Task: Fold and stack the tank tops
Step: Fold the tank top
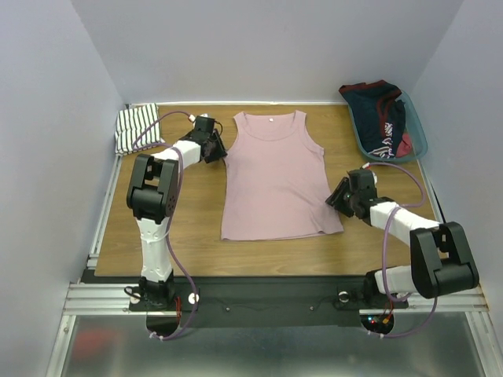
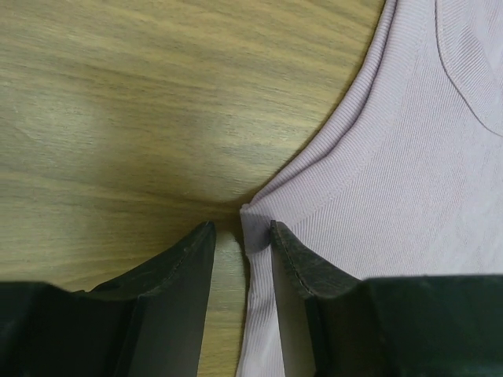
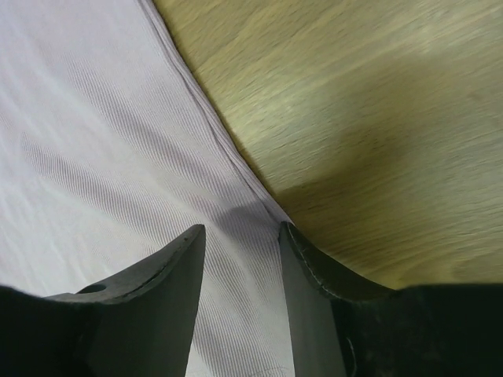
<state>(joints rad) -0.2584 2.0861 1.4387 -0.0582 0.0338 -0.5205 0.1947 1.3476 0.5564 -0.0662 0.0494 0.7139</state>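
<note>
A plain dusty pink-mauve ribbed cloth tank top (image 1: 275, 181) lies spread flat, neckline far, in the middle of the wooden table (image 1: 189, 232). The left gripper (image 1: 222, 149) is down at the top's left armhole and the right gripper (image 1: 336, 198) at its right side seam, near the hem. Both sets of jaws stand apart, each straddling a fabric edge without pinching it.

The knit looks light, limp and thin. It would likely sag and drag rather than hold a line, so the stitched edge bands, already between the fingers, seem the surest places to grip.

A white, black-striped cloth tank top (image 1: 137, 129) sits folded in the far left corner, well apart. A teal plastic bin (image 1: 418, 148) holding dark navy-and-red clothing (image 1: 381, 118) occupies the far right.

Bare wood flanks the pink top on both sides, giving room to fold across. Its hem lies near the table's near edge.
</note>
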